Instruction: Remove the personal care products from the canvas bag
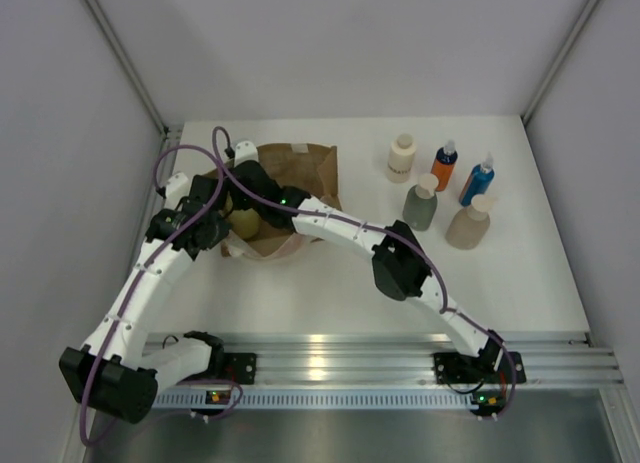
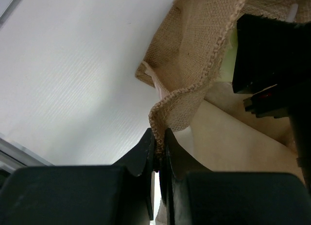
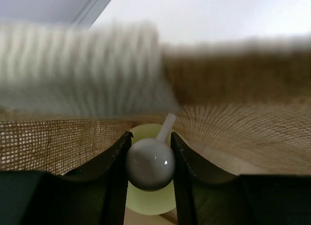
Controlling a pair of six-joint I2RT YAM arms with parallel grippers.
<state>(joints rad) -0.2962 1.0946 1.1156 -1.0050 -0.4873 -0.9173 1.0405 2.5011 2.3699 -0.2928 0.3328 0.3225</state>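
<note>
The canvas bag (image 1: pixel 300 178) lies open at the table's back left. My left gripper (image 2: pixel 159 137) is shut on the bag's woven rim (image 2: pixel 167 111) and holds that edge up; from above it (image 1: pixel 214 231) sits at the bag's left side. My right gripper (image 3: pixel 150 136) reaches inside the bag and is shut on the rounded white cap (image 3: pixel 150 164) of a yellow-green bottle (image 3: pixel 150 203), whose nozzle (image 3: pixel 168 124) points away. From above, that bottle (image 1: pixel 245 223) shows in the bag's mouth below the right gripper (image 1: pixel 248 193). Several personal care products stand outside.
At the back right stand a cream bottle (image 1: pixel 401 158), an orange one (image 1: pixel 444 166), a blue one (image 1: pixel 477 181), a grey-green one (image 1: pixel 421 204) and a beige one (image 1: pixel 468 224). Grey walls close in the left and right sides. A metal rail (image 1: pixel 330 348) runs along the front.
</note>
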